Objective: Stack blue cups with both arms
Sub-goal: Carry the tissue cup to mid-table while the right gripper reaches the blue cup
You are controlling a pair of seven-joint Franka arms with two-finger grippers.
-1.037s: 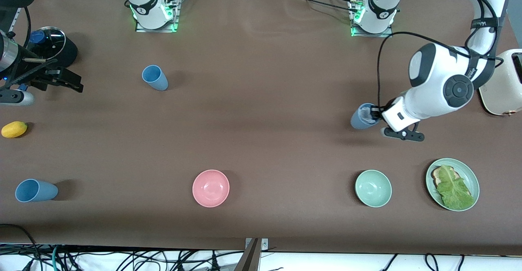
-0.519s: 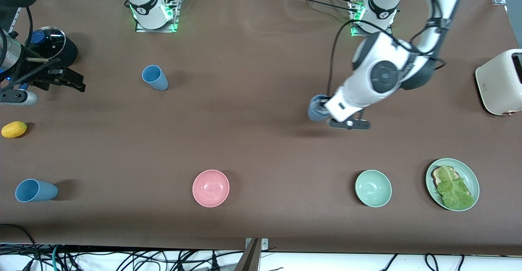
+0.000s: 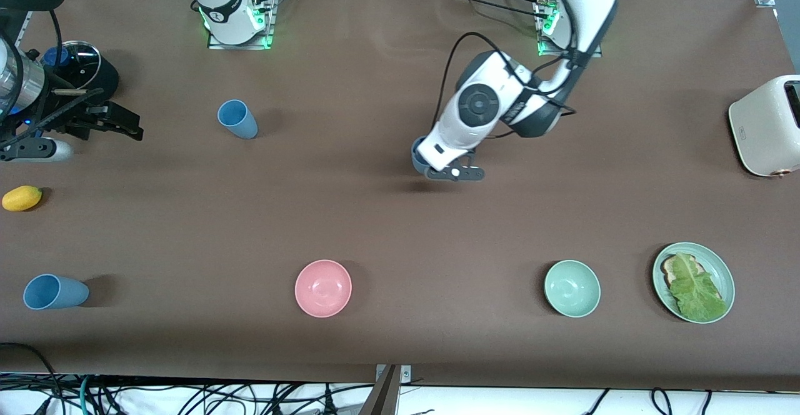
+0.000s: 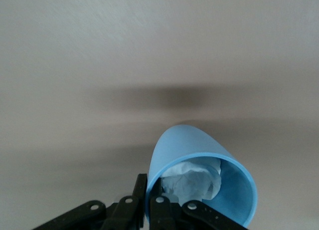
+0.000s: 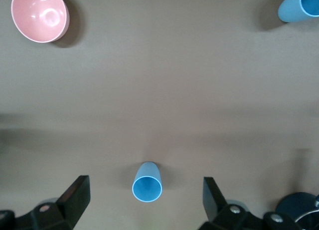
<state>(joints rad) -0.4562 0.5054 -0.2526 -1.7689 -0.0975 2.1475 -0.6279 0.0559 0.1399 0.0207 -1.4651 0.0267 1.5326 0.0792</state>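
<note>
Crumpled paper (image 4: 192, 182) inside the left tool's (image 4: 148, 202) pinched cup (image 4: 199, 162); right tool (image 5: 144, 200) spread.

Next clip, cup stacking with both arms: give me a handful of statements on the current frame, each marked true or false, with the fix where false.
1. The left gripper is shut on a blue cup with its fingers pinching the rim. True.
2. That held cup is empty. False: the left wrist view shows crumpled white material inside it.
3. The right gripper is open, holding nothing. True.
4. The pink bowl has a cup stacked in it. False: it is empty.
5. Two more blue cups stand on the table, one near the right arm's base, one nearer to the front camera. True.
6. The plate carries a lemon. False: it holds bread and a lettuce leaf.
</note>
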